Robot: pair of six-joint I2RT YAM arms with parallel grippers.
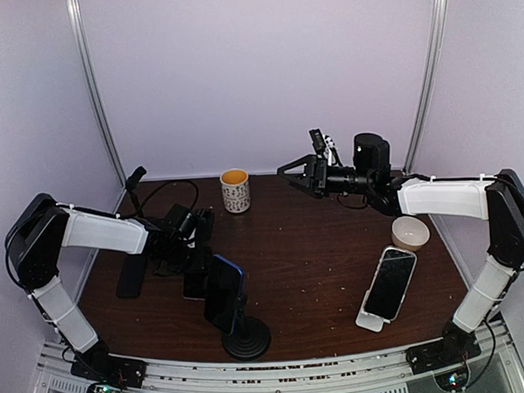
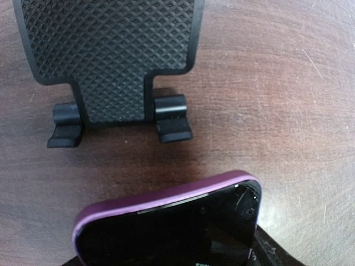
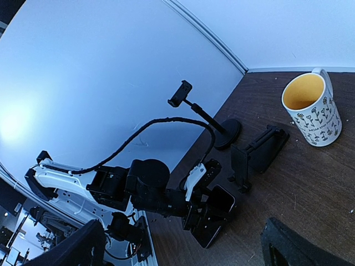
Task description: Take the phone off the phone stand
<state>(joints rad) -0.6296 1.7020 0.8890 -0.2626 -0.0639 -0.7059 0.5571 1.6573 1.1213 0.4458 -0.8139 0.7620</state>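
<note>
Left wrist view: your left gripper (image 3: 203, 208) is clamping the purple-cased phone (image 2: 166, 221) just beside the flat black stand (image 2: 111, 55); your right gripper (image 1: 291, 172) is hanging open; seemingly you are finishing removal, next needing a gentle set-down

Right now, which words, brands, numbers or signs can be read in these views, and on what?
mug: one line of small print among the flower drawings, too blurred to read.
purple-cased phone: dark screen, no text.
black stand: diamond texture only, no label.
No text can be read anywhere.
</note>
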